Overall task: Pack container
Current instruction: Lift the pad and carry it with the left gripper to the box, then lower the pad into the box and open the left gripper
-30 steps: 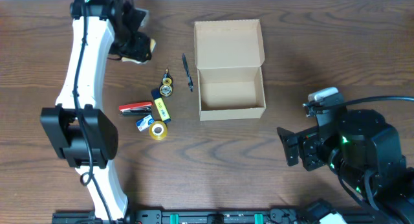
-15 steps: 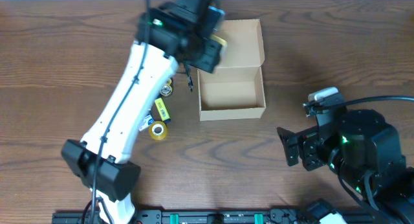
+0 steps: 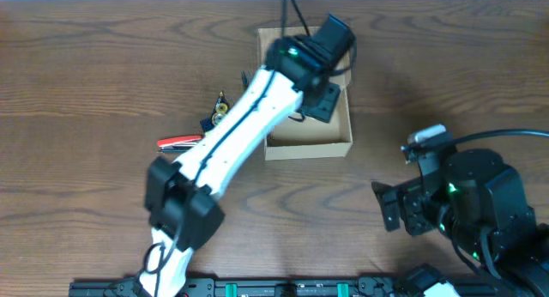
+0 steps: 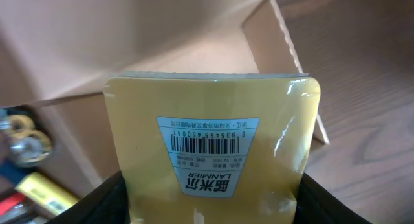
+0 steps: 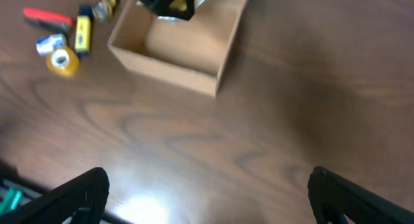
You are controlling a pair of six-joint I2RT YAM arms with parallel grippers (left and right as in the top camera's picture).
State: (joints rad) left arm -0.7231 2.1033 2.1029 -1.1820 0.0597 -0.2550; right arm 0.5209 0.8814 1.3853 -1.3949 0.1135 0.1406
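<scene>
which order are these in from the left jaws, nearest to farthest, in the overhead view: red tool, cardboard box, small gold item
1. cardboard box: directly under the left gripper, whose jaws hold a yellow pad.
2. small gold item: on the table just left of the box.
3. red tool: farthest out to the left.

yellow barcoded pad (image 4: 213, 114) in claw (image 4: 210, 201), above cardboard box (image 4: 129, 43)
</scene>
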